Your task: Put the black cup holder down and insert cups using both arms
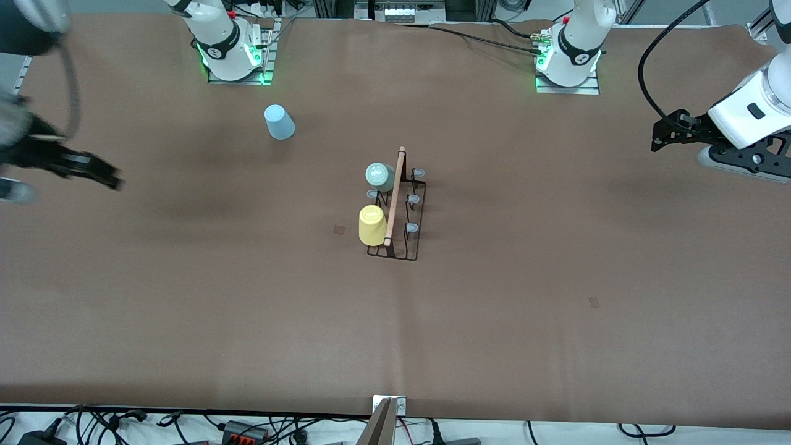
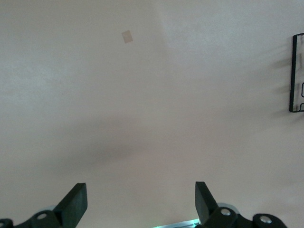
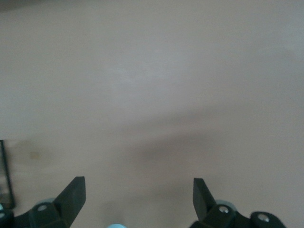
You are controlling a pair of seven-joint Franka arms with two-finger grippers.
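The black cup holder (image 1: pixel 410 247) stands mid-table, its wooden rod (image 1: pixel 395 194) along the top. The mint-green cup (image 1: pixel 379 176) and the yellow cup (image 1: pixel 372 225) sit on pegs on the side toward the right arm's end. The light blue cup (image 1: pixel 279 122) stands upside down on the table near the right arm's base. My left gripper (image 1: pixel 659 139) is open and empty over the left arm's end of the table; its wrist view (image 2: pixel 141 199) shows a corner of the holder (image 2: pixel 295 71). My right gripper (image 1: pixel 111 179) is open and empty over the right arm's end (image 3: pixel 137 197).
Three pale-blue-tipped pegs (image 1: pixel 413 199) on the holder's side toward the left arm's end are bare. Small tape marks lie on the brown table (image 1: pixel 339 229) (image 1: pixel 594 301). Cables and plugs run along the table edge nearest the front camera (image 1: pixel 247 429).
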